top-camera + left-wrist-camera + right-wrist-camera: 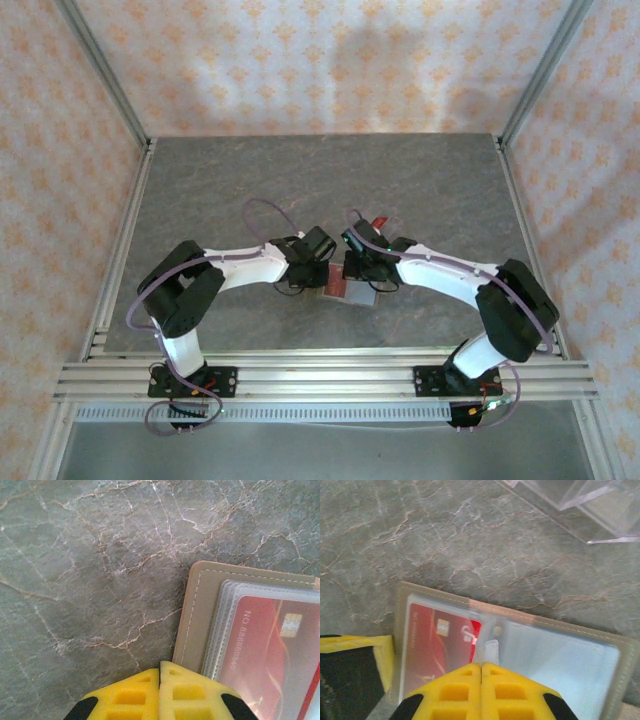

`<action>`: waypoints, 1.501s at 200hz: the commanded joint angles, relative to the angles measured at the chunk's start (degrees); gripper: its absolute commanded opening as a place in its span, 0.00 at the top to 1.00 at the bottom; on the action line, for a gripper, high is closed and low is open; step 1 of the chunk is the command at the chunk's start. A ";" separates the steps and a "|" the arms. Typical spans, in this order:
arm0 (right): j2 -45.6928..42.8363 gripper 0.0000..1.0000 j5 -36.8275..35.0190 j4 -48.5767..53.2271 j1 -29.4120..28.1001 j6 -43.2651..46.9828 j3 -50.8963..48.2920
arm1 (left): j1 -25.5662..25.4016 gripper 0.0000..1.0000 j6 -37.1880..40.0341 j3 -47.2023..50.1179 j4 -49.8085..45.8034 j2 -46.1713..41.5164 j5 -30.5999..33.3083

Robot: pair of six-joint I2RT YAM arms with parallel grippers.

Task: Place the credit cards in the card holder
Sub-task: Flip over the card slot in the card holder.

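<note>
The tan card holder (545, 622) lies open on the grey table, clear sleeves up, between the two wrists (337, 288). A red credit card (430, 645) sits inside its left sleeve, with the chip showing (265, 650). My right gripper (480, 666) is shut, its yellow tips over the holder's middle fold by a small white tab, nothing between them. My left gripper (160, 666) is also shut, its tips at the holder's left edge. Seen from above, both grippers meet over the holder (318, 275) (355, 270).
A clear plastic rack (580, 500) stands just beyond the holder. A small red piece (381, 222) shows behind the right wrist. Aluminium rails (320, 375) frame the grey marbled tabletop (300, 180), with open room at the back.
</note>
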State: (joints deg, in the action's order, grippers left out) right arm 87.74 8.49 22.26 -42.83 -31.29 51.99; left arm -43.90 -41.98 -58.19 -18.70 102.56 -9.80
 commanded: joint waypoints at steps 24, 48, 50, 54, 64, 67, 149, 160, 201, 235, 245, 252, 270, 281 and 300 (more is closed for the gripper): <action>4.66 0.86 6.91 -5.75 -0.23 -3.36 1.54 | -4.51 0.93 -4.03 3.85 6.11 3.28 -10.41; 5.94 0.80 8.80 -8.36 -0.24 -4.47 2.04 | -4.52 0.93 -4.34 3.93 6.31 3.43 -10.43; 6.05 0.79 8.82 -8.44 -0.24 -4.48 2.12 | -4.48 0.93 -4.39 3.94 6.31 3.43 -10.37; 6.08 0.79 8.87 -8.46 -0.24 -4.61 2.30 | -4.53 0.93 -4.43 3.94 6.31 3.43 -10.39; 6.23 0.76 9.29 -8.87 -0.24 -4.83 2.75 | -4.53 0.93 -4.59 4.12 6.37 3.43 -10.41; 6.21 0.75 9.41 -8.97 -0.19 -4.90 2.88 | -4.46 0.93 -4.63 4.25 6.47 3.36 -10.49; 4.17 0.52 6.67 -2.72 -0.23 -3.26 9.93 | -4.49 0.93 -4.46 5.39 5.62 1.47 -9.82; 3.27 0.51 4.70 0.19 -0.15 -2.29 11.44 | -4.49 0.92 -4.05 5.12 4.96 1.03 -9.83; -2.84 0.43 1.16 7.34 1.49 -1.02 11.46 | -4.23 0.91 -2.72 4.41 3.66 0.27 -9.71; -8.83 0.40 0.17 10.52 3.90 -0.91 6.27 | -4.04 0.91 -1.49 3.68 2.38 0.00 -9.53; -10.30 0.40 0.33 10.11 4.41 -1.38 4.12 | -3.83 0.91 -1.31 3.78 2.44 0.09 -9.64; -10.78 0.40 0.49 9.75 4.51 -1.56 2.90 | -3.65 0.91 -1.27 3.86 2.52 0.17 -9.80; -9.62 0.50 2.41 9.05 4.42 -1.84 1.00 | -3.56 0.91 -1.27 4.12 2.79 0.21 -10.06; -8.15 0.59 3.95 6.89 3.74 -2.40 -0.35 | -3.53 0.91 -1.26 4.38 2.95 0.10 -10.18; -4.31 0.72 5.73 2.36 1.70 -3.46 -1.54 | -3.52 0.91 -1.51 4.85 3.10 -0.06 -10.28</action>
State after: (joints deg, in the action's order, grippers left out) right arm 79.46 11.81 28.58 -38.94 -33.63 52.05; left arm -44.27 -43.66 -54.70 -14.11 100.51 -10.13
